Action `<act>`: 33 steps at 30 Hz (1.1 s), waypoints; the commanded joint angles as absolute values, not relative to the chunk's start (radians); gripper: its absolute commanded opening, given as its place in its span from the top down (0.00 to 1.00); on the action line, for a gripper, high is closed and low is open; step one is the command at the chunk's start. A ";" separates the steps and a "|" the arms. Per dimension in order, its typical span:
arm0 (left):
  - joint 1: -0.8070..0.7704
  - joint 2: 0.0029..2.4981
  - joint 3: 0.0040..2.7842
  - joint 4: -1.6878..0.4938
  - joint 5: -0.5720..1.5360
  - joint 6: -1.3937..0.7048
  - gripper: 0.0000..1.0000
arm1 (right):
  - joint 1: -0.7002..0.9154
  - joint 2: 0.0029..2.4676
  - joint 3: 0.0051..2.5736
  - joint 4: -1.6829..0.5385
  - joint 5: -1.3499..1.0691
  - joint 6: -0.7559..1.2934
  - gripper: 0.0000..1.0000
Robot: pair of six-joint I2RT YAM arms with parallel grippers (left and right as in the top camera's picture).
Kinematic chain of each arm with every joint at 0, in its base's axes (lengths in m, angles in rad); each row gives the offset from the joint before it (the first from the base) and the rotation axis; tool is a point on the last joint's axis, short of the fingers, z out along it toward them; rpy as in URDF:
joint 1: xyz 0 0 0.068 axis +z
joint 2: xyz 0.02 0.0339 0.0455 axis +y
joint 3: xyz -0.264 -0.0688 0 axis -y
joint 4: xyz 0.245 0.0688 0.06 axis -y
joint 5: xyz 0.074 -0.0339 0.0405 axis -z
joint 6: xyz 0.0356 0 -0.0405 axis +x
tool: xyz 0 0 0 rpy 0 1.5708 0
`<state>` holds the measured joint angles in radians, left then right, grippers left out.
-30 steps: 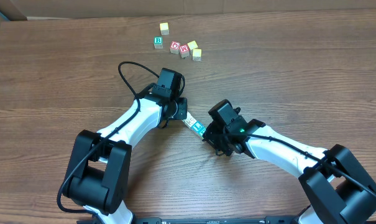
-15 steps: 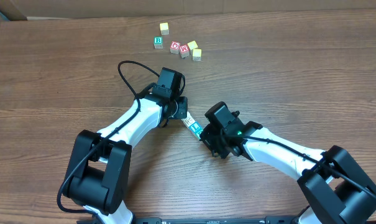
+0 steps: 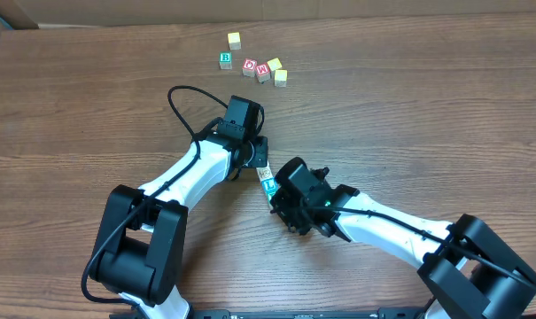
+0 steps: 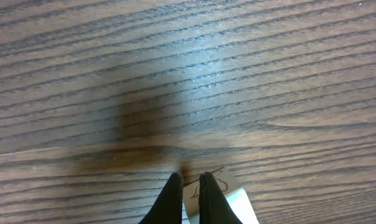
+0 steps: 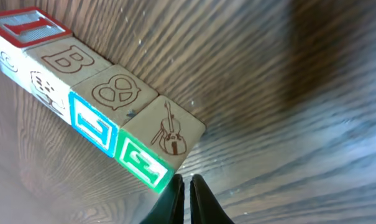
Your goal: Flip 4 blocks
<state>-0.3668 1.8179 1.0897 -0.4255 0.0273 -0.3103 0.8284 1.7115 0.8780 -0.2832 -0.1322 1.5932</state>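
Wood-grain worktop point(image 3: 409, 106), centre: row of four blocks point(image 5: 107, 106) is flanked endwise by left tool point(image 4: 191, 190) and right tool point(image 5: 186, 186), both clenched empty. Even end pressure is advised; buckling is risked.

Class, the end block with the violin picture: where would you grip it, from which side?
Probably from above, pinching the violin block across its green-letter face and the opposite one: those sides look clear, its inner side abuts the pretzel block.

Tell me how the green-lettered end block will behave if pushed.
The block is a flat-faced wooden cube: likely stiff, sliding rather than rolling. Pushed off-centre, it may swivel out of the row, which it merely abuts.
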 commanded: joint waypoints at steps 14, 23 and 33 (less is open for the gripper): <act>-0.380 1.828 1.082 -0.429 0.045 -0.291 0.96 | 0.910 1.717 0.884 -0.238 -0.047 1.792 0.90; -0.380 1.828 1.082 -0.413 0.041 -0.283 0.96 | 0.910 1.717 0.884 -0.260 -0.050 1.716 0.96; -0.380 1.829 1.082 -0.361 0.041 -0.251 0.96 | 0.910 1.717 0.884 -0.327 0.010 1.716 0.96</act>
<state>-0.3668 1.8179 1.0893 -0.3676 0.0303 -0.2848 0.9039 1.7115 0.8780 -0.3317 -0.0193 1.7241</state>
